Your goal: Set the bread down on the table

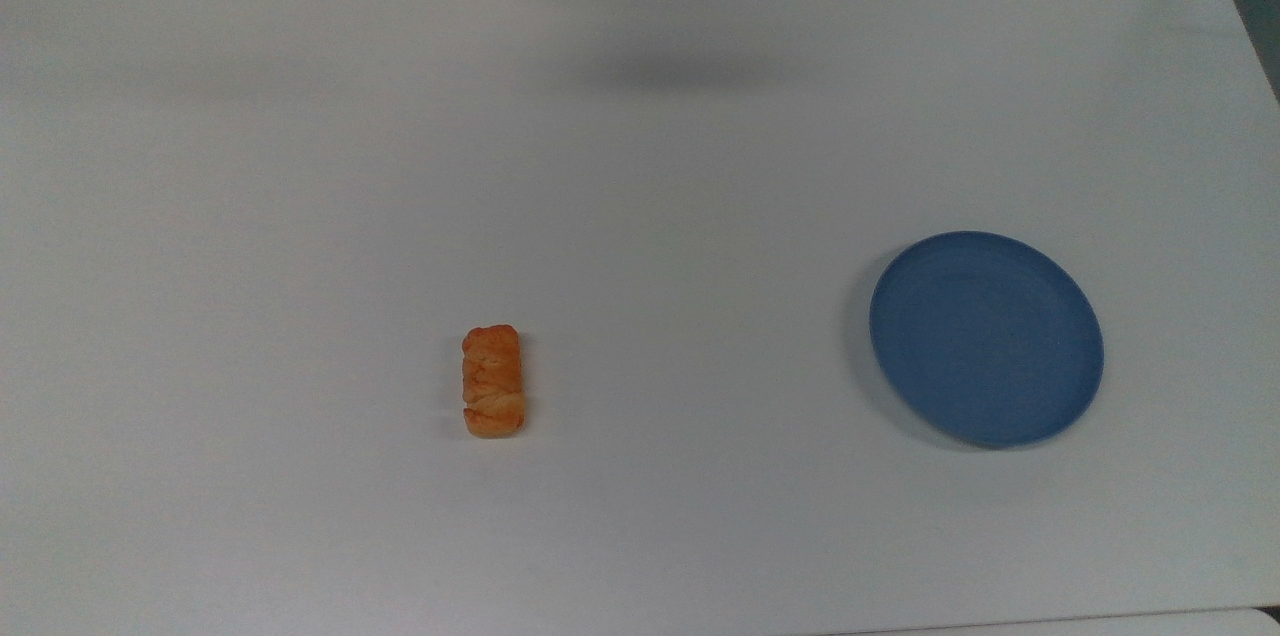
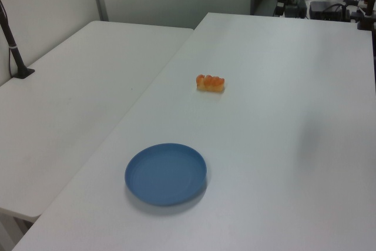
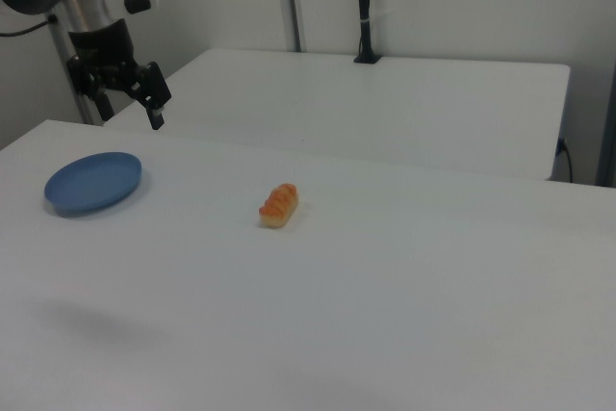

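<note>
Braided bread roll lying flat on bare white counter, nearer its front edge, well apart from empty blue plate, task seemingly not done; tool raised clear, fingers parted, holding nothing.

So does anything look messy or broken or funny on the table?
Nothing stands out. The bread lies whole and flat on the white table, well apart from the blue plate, which holds nothing. No crumbs or spills show. The end effector hangs above the table away from the plate.
</note>
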